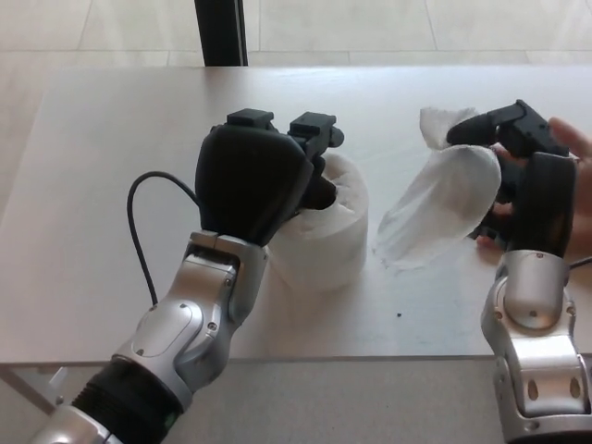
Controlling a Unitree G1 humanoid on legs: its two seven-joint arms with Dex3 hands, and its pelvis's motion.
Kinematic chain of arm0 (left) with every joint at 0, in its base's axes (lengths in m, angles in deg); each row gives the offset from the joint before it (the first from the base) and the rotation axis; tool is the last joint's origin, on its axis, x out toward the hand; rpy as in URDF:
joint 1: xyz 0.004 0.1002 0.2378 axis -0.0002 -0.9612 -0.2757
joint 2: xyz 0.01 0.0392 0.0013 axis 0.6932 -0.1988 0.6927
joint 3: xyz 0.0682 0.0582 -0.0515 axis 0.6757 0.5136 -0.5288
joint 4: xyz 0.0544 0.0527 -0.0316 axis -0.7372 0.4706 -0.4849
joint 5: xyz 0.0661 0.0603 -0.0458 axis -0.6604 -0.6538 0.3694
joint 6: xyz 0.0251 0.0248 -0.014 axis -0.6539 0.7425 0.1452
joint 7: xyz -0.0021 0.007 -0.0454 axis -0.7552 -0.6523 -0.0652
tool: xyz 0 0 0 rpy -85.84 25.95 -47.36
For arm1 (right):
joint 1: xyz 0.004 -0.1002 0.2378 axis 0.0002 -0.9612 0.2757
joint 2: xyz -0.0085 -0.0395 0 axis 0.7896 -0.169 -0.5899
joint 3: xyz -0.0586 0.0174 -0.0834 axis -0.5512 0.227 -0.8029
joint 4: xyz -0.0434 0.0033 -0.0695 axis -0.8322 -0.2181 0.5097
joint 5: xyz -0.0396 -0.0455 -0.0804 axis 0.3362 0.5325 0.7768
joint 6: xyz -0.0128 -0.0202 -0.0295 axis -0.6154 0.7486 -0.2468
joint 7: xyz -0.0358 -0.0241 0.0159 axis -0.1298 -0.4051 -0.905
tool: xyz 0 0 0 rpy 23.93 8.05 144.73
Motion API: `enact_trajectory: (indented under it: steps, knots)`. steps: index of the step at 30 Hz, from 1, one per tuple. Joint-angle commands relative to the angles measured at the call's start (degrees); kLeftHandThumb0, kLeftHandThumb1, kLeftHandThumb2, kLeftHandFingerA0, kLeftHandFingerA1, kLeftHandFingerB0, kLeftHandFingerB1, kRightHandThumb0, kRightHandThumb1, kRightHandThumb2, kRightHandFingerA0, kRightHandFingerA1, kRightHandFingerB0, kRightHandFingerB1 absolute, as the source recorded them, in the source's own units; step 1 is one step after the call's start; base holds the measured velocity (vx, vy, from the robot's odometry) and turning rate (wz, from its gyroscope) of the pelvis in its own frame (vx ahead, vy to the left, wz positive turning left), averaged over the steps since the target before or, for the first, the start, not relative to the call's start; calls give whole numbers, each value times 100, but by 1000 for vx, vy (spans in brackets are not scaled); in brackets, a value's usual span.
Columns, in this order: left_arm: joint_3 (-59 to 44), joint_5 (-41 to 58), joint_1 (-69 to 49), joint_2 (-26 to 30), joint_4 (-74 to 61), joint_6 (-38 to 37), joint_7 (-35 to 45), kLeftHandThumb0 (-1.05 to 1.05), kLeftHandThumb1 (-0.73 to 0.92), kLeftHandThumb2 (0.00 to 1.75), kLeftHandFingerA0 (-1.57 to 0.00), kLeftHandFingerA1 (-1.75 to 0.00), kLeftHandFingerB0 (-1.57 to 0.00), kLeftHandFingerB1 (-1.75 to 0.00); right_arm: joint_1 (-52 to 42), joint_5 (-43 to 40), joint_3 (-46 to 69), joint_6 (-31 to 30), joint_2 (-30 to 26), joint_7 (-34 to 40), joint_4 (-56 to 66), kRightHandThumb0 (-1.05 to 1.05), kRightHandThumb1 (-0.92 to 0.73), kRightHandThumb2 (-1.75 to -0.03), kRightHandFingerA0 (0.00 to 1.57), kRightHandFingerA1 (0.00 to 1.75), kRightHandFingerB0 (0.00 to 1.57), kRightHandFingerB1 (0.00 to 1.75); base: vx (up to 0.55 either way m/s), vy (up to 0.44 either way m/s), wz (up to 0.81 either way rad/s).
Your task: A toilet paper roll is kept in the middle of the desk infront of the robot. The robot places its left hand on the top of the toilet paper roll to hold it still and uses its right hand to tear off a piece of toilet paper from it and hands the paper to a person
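Observation:
A white toilet paper roll point(333, 236) stands upright in the middle of the pale desk point(111, 166). My left hand point(254, 176) rests on top of the roll, its fingers closed over the upper edge and covering the core. My right hand point(518, 171) is raised at the right, shut on a torn piece of toilet paper point(435, 203) that hangs loose and apart from the roll. A person's hand point(575, 176) lies just behind my right hand at the picture's right edge, mostly hidden by it.
A black cable point(148, 208) loops out from my left forearm over the desk. A dark post point(220, 32) stands behind the desk's far edge. The desk's front edge runs just below the roll.

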Motion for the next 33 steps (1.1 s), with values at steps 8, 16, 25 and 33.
enact_trajectory:
  steps: [8, 16, 25, 33]
  knots:
    - [197, -205, -504, 241, 363, 225, 216, -28, 58, 72, -87, -85, -74, -61, 317, -1339, 569, -742, 506, 113, 421, -18, -41, -132, 109, 175, 89, 153, 0, 0, 0]
    - [136, -186, -654, 352, 319, 92, 115, -28, 54, 79, -87, -84, -74, -62, 881, -456, 329, -688, -991, -438, 250, -18, -30, -141, 95, 172, 89, 153, 0, 0, 0]
    - [-14, -94, -761, 489, 30, 118, 333, -26, 51, 80, -88, -85, -72, -58, 958, 887, -507, -168, -3612, -1144, -566, -15, -53, -109, 92, 159, 84, 132, 0, 0, 0]
    - [-63, -60, -919, 645, -198, 85, 408, -27, 53, 78, -87, -84, -73, -59, 1046, 1649, -1222, 642, -5007, -900, -1330, -15, -59, -90, 87, 175, 73, 152, 0, 0, 0]
